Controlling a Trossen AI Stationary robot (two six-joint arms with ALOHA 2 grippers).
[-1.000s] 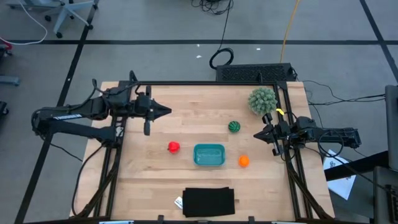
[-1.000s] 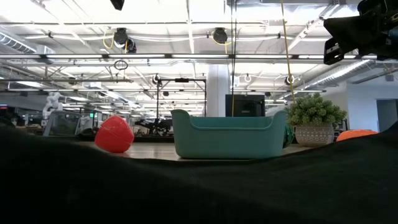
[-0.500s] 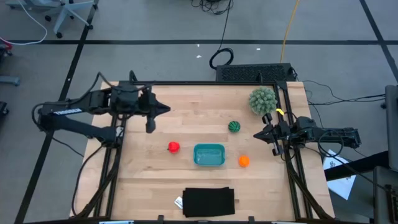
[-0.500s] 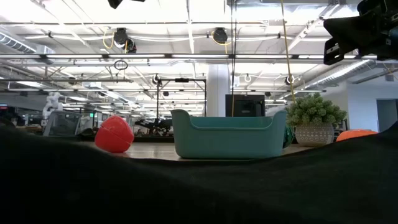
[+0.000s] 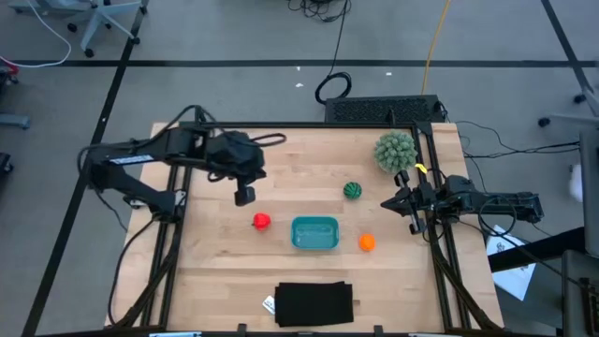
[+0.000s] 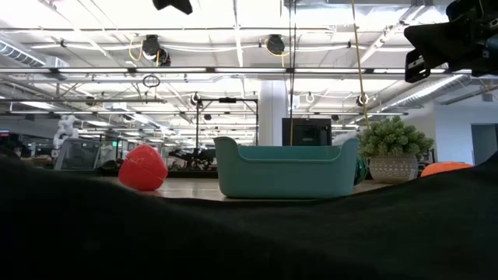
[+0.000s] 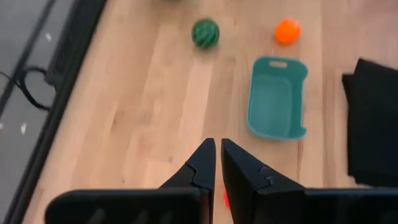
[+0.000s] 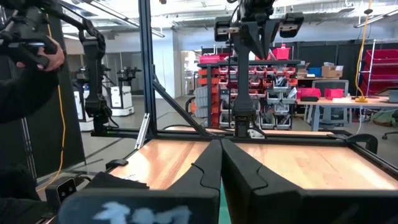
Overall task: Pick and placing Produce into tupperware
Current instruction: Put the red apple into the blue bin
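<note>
In the high view the red piece (image 5: 261, 221) lies on the table left of the teal tupperware (image 5: 314, 233). The orange ball (image 5: 367, 241) sits to its right, and the dark green striped ball (image 5: 352, 190) just beyond its far right corner. My left gripper (image 5: 244, 197) hangs shut above the table, just to the far left of the red piece. Its wrist view shows the shut fingers (image 7: 217, 144), the tupperware (image 7: 277, 98), green ball (image 7: 205, 33) and orange ball (image 7: 287, 31). My right gripper (image 5: 386, 202) waits shut at the table's right edge.
A large pale green potted plant (image 5: 395, 150) stands at the far right corner. A flat black rectangle (image 5: 314, 302) lies at the near edge and fills the low view's foreground (image 6: 249, 241). A person's hand (image 8: 37, 53) shows beyond the table. Bare wood lies between my left gripper and the green ball.
My left arm has lowered a little, and its gripper has tipped from level to pointing downward. Its fingers stay shut. The produce and tupperware have not moved.
</note>
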